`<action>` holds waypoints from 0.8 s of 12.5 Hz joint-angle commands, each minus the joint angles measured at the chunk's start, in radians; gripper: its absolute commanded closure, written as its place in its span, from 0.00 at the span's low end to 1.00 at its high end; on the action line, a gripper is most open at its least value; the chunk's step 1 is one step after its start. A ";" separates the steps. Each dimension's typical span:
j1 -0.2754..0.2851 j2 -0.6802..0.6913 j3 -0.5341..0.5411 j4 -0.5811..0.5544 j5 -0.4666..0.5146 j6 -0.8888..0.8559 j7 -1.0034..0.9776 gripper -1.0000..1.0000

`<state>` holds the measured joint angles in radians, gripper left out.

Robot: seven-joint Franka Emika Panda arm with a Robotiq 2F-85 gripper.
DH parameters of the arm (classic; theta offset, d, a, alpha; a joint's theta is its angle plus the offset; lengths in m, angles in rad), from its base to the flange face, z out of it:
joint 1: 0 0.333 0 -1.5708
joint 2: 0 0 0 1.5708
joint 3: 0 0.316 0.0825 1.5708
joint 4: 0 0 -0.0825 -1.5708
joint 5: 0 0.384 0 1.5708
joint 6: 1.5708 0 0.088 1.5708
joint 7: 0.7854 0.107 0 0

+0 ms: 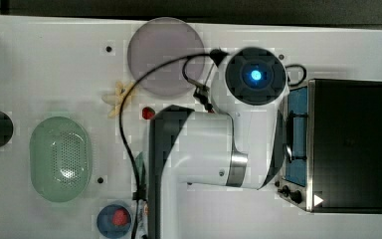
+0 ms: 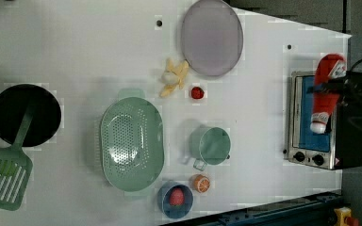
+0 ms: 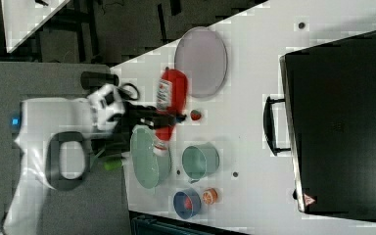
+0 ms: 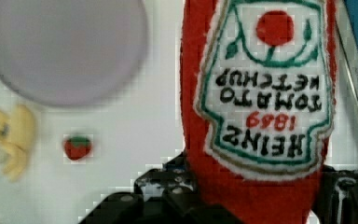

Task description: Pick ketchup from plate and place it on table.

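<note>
My gripper [image 3: 169, 117] is shut on the ketchup [image 3: 168, 90], a soft red bottle with a white label. It hangs in the air above the white table [image 3: 254, 73], off the plate [image 3: 200, 61]. In the wrist view the ketchup [image 4: 261, 93] stands between the black fingers [image 4: 168, 193], with the pale lilac plate [image 4: 60, 46] bare beside it. The left view has the ketchup [image 2: 329, 70] held by the gripper [image 2: 329, 88] in front of the toaster oven, far from the plate [image 2: 212, 37]. In the top view the arm covers the bottle; the plate [image 1: 166, 55] lies bare.
A toaster oven [image 2: 318, 127] sits at the left view's right. Near the plate lie a peeled banana [image 2: 173, 77] and a small strawberry [image 2: 196, 92]. A green basket [image 2: 132, 141], green cup [image 2: 212, 145], blue bowl [image 2: 175, 200], orange [image 2: 200, 182], black pan [image 2: 26, 115] and spatula [image 2: 4, 176] stand around.
</note>
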<state>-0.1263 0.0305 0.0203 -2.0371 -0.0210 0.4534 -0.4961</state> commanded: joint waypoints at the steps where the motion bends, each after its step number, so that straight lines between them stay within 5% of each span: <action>1: -0.017 -0.020 -0.010 -0.126 -0.002 0.095 0.000 0.38; 6: -0.011 -0.005 0.020 -0.356 -0.006 0.347 0.192 0.38; 10: -0.004 0.085 0.062 -0.411 -0.006 0.535 0.272 0.38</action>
<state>-0.1493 0.1188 0.0708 -2.4434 -0.0191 0.9751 -0.3115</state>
